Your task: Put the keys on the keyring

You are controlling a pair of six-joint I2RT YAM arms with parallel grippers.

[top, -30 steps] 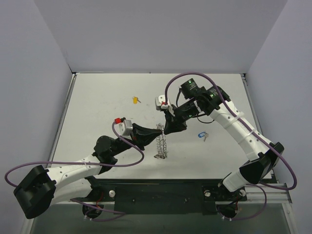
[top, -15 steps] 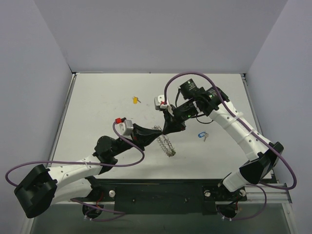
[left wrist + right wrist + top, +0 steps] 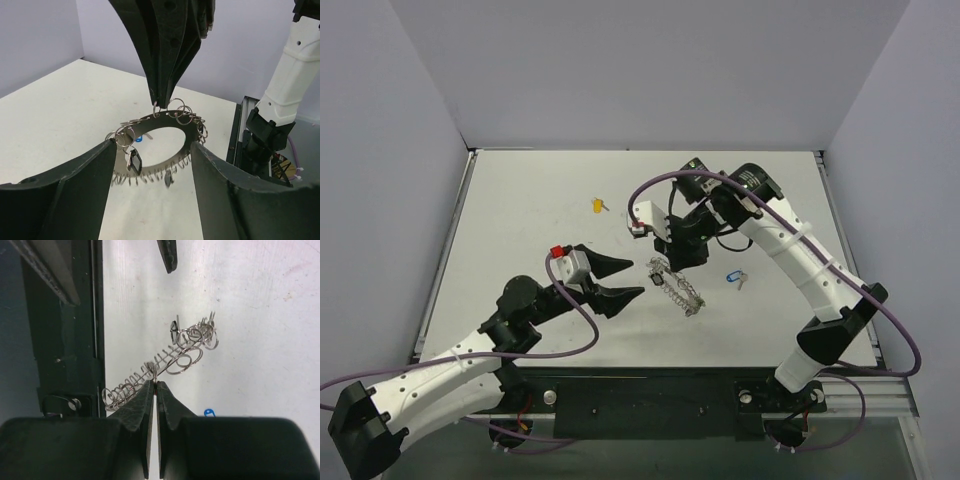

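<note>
**Control:** Report the grippers.

**Operator:** My right gripper [image 3: 669,262] sits just right of centre in the overhead view. Its tips are pressed together on one small loop of the keyring [image 3: 678,287]. My left gripper [image 3: 636,277] is left of it, with its fingers [image 3: 75,180] spread wide and holding nothing.

**Control:** Where is the keyring?

**Operator:** It hangs tilted from the right fingertips, over the middle of the table [image 3: 520,200]. It is just beyond the left fingertips and apart from them. (I cannot tell whether its lower rim touches the surface.) In the left wrist view a small dark piece [image 3: 134,161] dangles from its lower left rim; I cannot make out its colour.

**Control:** Loose keys?

**Operator:** The blue key [image 3: 734,279] lies right of the keyring, near it but apart. The yellow key [image 3: 599,206] lies in the upper left part of the table, well apart from both grippers.
</note>
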